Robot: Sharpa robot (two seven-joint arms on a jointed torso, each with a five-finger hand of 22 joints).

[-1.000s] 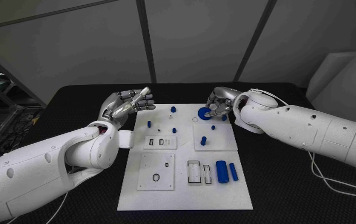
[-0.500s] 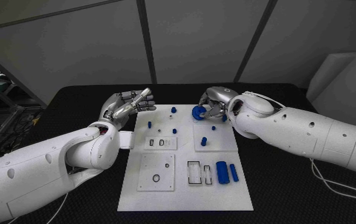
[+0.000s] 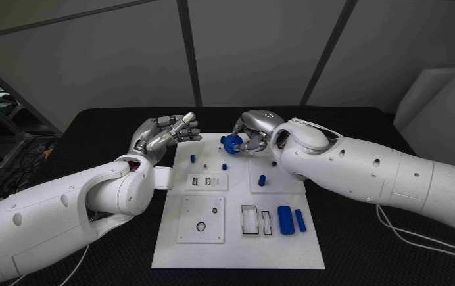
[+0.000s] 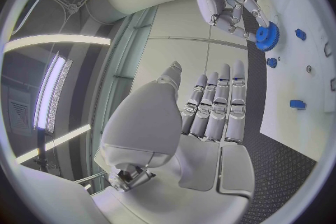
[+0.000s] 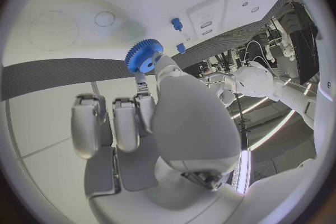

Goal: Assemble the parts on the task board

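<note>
Head view first, going from left to right: our left hand (image 3: 163, 133) hovers just off the task board's (image 3: 237, 250) far left corner, holding nothing, its fingers loosely apart and raised; the left wrist view confirms a bare palm and straight fingers (image 4: 218, 102). Next, on the board, two small blue pegs (image 3: 192, 158) stand near the left edge, with a pair of slotted insert plates below them. Toward the middle, our right hand (image 3: 248, 132) grips a blue gear (image 3: 231, 143) between thumb and fingers, carrying it above the board's far end, not yet seated on anything. The right wrist view shows the gear (image 5: 143, 55) pinched at the fingertips, toothed rim clear, above the white surface where faint circles are marked. Further right, another blue peg (image 3: 262, 180) stands on the board, and near the front right lie a fat blue cylinder (image 3: 285, 219) and a thinner blue bar (image 3: 298, 219) side by side.

We judge the step in hand to be placing the gear. Which peg or marked spot it belongs to we cannot tell. The next move, we think, calls for lining the gear's bore up over its seat and lowering it level so that it does not jam, while our left hand keeps clear.
</note>
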